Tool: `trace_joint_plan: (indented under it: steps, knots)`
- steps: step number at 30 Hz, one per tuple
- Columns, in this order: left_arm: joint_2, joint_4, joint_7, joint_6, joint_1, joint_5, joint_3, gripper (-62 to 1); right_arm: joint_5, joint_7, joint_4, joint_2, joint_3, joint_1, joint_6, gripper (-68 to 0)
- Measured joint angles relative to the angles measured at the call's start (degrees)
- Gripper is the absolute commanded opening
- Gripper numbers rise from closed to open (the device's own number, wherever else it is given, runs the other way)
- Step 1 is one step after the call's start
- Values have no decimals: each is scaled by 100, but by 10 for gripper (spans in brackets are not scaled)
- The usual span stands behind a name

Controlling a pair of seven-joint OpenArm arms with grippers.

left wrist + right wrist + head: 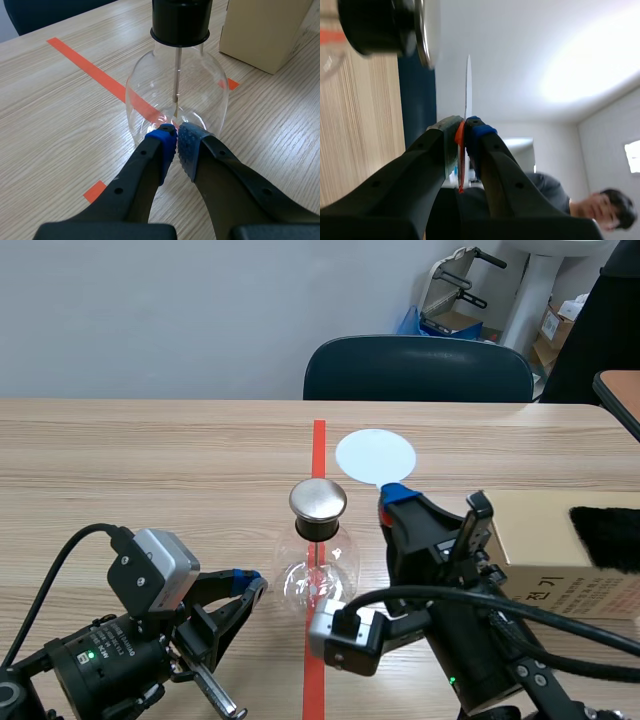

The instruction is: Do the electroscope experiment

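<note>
So the glass flask (318, 570) stands on the orange tape line, roughly midway between the tabletop's (150, 470) left and right edges and closer to the robot's edge than the far one. It has a black stopper with a shiny metal cap (318, 498) on top. Inside there's just a thin rod (176, 75) hanging straight down from the stopper; can't really make out any leaves at its end.

The right end effector (395, 495) is the one that matters here. It's clamped on the orange handle (460, 155) of a white disc (375, 455), with the disc sticking out past the fingertips along the fingers' line. The disc sits just beside the cap, on its right and far side, near but not touching. I'd guess the next bit is bringing the disc in toward the cap.

The left end effector (250, 585) is closed on nothing, low on the flask's left side, tips looking like they rest against the glass.

A cardboard box (560, 550) with something black and fuzzy (605, 535) on it sits toward the right edge
</note>
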Motion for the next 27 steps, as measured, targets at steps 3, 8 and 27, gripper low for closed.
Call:
trace_joint_plan:
  steps: [3,8,27]
  knots:
    - [0,0,24,0,0,0,0,-550,-4,446,0,0,0,0,0,-667]
    - [0,0,42,0,0,0,0,-550,-4,931,0,0,0,0,0,-667]
    - [0,0,42,0,0,0,0,-550,-7,1167,0,0,0,0,0,-667]
